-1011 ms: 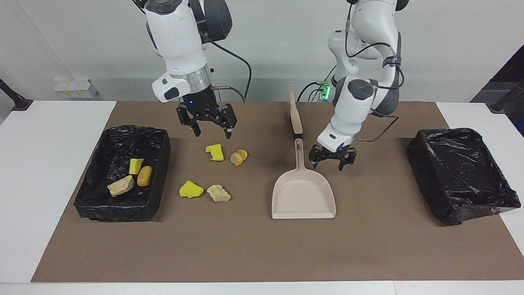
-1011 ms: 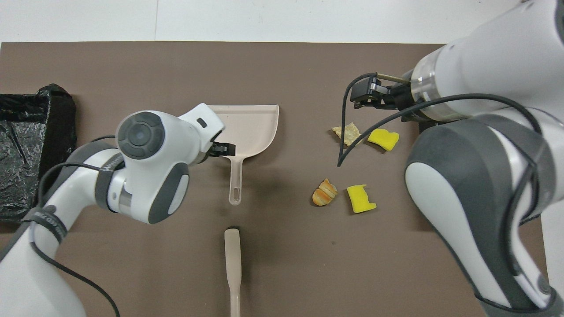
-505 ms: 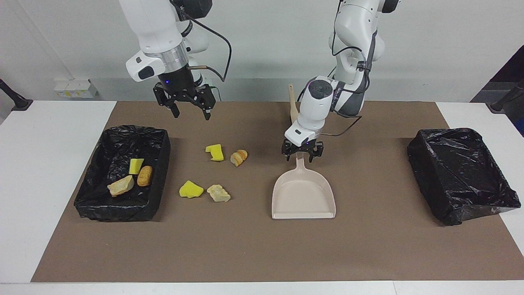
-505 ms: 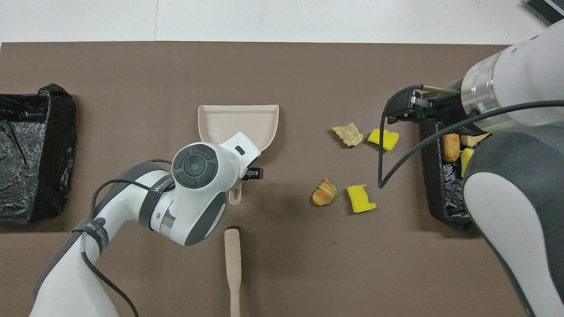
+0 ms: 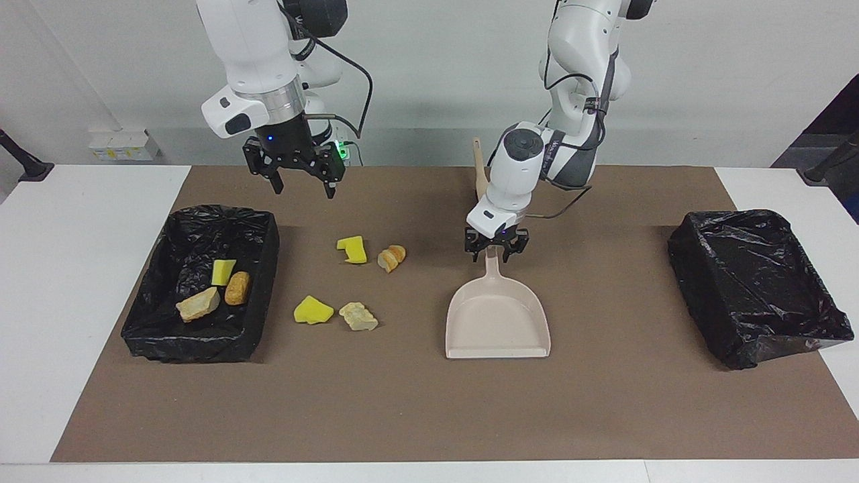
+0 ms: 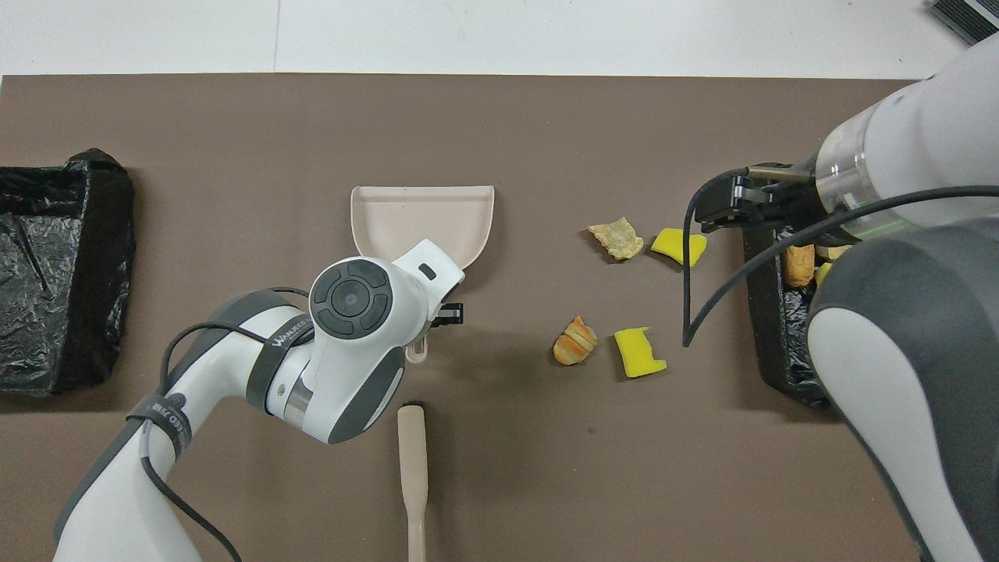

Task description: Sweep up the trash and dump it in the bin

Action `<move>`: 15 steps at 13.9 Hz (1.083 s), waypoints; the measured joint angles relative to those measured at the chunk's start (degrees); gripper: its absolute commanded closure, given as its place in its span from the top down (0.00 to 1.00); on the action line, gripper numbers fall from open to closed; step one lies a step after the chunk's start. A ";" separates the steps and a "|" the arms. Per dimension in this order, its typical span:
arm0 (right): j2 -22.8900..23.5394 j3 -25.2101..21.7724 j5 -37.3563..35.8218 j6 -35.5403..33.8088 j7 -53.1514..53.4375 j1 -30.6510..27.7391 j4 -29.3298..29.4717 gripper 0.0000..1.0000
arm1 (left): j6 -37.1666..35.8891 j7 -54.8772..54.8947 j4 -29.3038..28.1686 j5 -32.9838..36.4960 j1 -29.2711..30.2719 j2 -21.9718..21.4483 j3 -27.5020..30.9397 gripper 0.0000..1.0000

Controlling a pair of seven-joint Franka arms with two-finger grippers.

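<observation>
My left gripper (image 5: 496, 250) straddles the dustpan (image 5: 497, 320) handle; I can't tell if it's clamped. Right gripper (image 5: 299, 182) hangs spread wide, holding nothing.

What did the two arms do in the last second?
The left gripper swung from beside the dustpan to its handle and is closing around it. The right gripper rose from over the loose scraps and drew back, open. Dustpan, brush, scraps and both bins stayed put.
</observation>
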 measured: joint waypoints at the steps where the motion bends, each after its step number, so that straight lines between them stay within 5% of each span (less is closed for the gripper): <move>1: -0.04 0.26 -0.21 -0.20 -0.05 0.02 0.00 1.00 | -0.72 -0.36 -0.02 0.00 -0.12 -0.48 -0.04 0.37; 3: -0.22 0.42 -0.34 -0.98 -0.05 0.23 0.00 1.00 | -1.45 -1.37 -0.12 0.00 -0.12 -0.99 -0.04 0.00; 9: -1.01 0.25 -0.50 -2.83 -0.98 -0.50 -0.78 1.00 | -1.47 -1.10 -0.44 0.31 0.19 -1.40 0.78 0.00; 15: -6.63 0.38 -0.52 -2.58 -1.79 -0.63 -8.22 1.00 | -1.44 22.88 3.01 0.60 12.14 -1.42 2.40 0.00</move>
